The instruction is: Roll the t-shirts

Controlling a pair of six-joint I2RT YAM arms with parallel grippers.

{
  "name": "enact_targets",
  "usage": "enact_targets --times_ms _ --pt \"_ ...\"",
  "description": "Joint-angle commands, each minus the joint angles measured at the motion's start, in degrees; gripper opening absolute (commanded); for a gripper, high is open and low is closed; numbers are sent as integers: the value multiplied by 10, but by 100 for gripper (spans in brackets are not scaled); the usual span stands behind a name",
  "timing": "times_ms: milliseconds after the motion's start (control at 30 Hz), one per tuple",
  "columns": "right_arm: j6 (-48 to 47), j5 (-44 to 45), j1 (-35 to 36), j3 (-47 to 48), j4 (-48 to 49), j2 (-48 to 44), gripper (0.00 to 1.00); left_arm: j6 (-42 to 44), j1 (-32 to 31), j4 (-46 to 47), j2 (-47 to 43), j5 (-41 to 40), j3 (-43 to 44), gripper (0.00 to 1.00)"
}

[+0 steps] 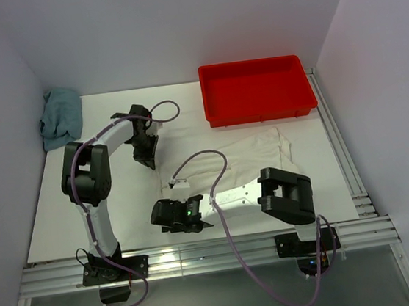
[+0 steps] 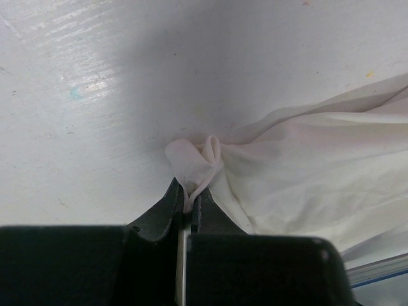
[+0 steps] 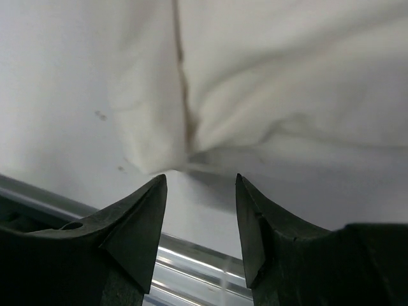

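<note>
- Lying flat on the white surface (image 1: 71,212), the t-shirt (image 1: 249,155) sits just to the 3 o'clock side of the middle in the overhead view, cream on white and wrinkled.
- Its long axis runs roughly from 8 o'clock to 2 o'clock. The near-left corner points toward the arm bases and the far-right end toward the red tray (image 1: 258,114). Which end carries the collar I cannot tell.
- The left hand (image 1: 148,161) stands at the shirt's 10 o'clock edge, closed tight on a small bunched fold of the fabric. In its wrist view the pinched cloth puffs out right above the fingertips, and the rest of the shirt spreads away toward 3 o'clock.
- The right hand (image 3: 199,182) is low over the surface at the shirt's 7 o'clock corner, its jaws parted to a middling gap and gripping nothing.
- In the right wrist view a rounded corner of the shirt lies just past the fingertips at 12 o'clock, near them but not between them. A seam line runs straight away from the hand toward 12 o'clock.
- Bare surface and a metal rail (image 3: 191,258) show in the gap between the fingers.
- The red tray stands at the surface's 1 o'clock corner, just beyond the shirt's far edge. A teal cloth (image 1: 61,116) is heaped at the 10 o'clock corner, well apart from the shirt.
</note>
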Motion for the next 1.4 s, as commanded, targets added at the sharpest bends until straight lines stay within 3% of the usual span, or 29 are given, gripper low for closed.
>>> enact_targets --times_ms 0,200,567,800,1367 --pt "-7 57 0 45 -133 -35 55 2 -5 25 -8 -18 23 0" --pt "-40 110 0 129 -189 -37 57 9 -7 21 -12 -23 22 0" --pt "-138 166 -55 387 -270 151 57 10 -12 11 -7 -24 34 0" --pt "-161 169 -82 442 -268 232 57 9 -13 11 -6 -22 34 0" --pt "-174 163 -73 498 -288 263 57 9 -16 8 1 -22 36 0"
